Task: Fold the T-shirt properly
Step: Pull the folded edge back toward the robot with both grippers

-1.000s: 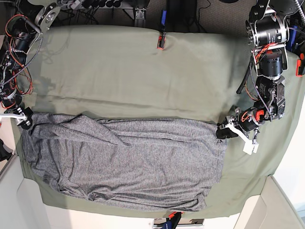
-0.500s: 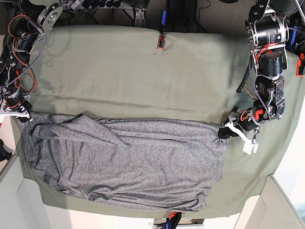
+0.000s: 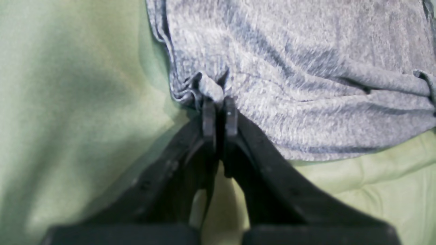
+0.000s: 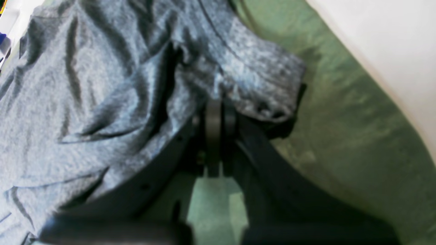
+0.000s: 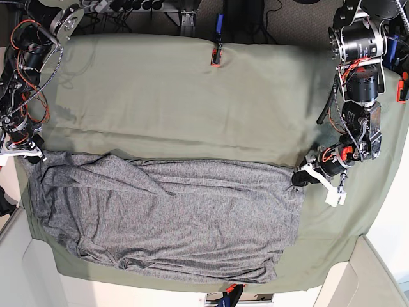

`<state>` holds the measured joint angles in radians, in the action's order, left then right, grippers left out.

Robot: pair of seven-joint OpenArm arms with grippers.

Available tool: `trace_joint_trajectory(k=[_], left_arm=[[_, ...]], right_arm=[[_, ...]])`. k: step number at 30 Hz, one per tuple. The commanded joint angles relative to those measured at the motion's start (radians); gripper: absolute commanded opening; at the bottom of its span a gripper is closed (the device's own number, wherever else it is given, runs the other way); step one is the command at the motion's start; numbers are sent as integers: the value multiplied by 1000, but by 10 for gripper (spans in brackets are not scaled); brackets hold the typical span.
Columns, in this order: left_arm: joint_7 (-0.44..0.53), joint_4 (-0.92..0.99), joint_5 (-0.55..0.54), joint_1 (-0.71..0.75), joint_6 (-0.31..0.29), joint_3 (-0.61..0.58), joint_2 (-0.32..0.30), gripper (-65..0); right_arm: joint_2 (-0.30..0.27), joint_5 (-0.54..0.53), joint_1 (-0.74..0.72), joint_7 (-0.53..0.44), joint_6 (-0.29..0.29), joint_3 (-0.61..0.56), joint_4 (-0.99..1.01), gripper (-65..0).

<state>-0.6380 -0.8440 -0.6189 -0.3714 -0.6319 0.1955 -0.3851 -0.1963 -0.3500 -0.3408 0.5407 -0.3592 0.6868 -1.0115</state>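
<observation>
Well, T-shirt [image 5: 169, 217] lay spread flat across near half of olive table cloth [image 5: 172, 96], long axis running 9 to 3 o'clock in base view, rumpled sleeve folds bunched toward 9 o'clock end. Left gripper [image 3: 216, 112] sat at shirt's 3 o'clock edge, jaws pinched together on small tuck of grey knit. Right gripper [image 4: 218, 115] sat at 9 o'clock corner by white table rim [image 4: 385, 51], jaws closed on bunched fabric edge there. Red clip [image 5: 216, 56] held cloth at 12 o'clock.

The right pincer [image 4: 218, 112] clamps the T-shirt's [image 4: 102, 85] bunched edge.
</observation>
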Motion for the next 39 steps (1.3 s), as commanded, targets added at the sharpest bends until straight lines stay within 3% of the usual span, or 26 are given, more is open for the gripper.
trace_joint_trajectory(k=[1,8,22,39], left_arm=[[23,-11,-26,-22,0,0,-12,-650],[51,-11,-94,-22,0,0,-12,-650],[51,-11,-99,-22,0,0,-20,-650],[-8,-13,-140,-22,0,0,-90,-650]], right_arm=[[-6,-8,-18,6,-18,-2,-11,-650],[2,-10,-19,8,-41,-2,-11,-650],[-6,-32,-19,9,-42,-2,-11,-650],[-6,-78,-19,31,-58,-2,-15,-650]])
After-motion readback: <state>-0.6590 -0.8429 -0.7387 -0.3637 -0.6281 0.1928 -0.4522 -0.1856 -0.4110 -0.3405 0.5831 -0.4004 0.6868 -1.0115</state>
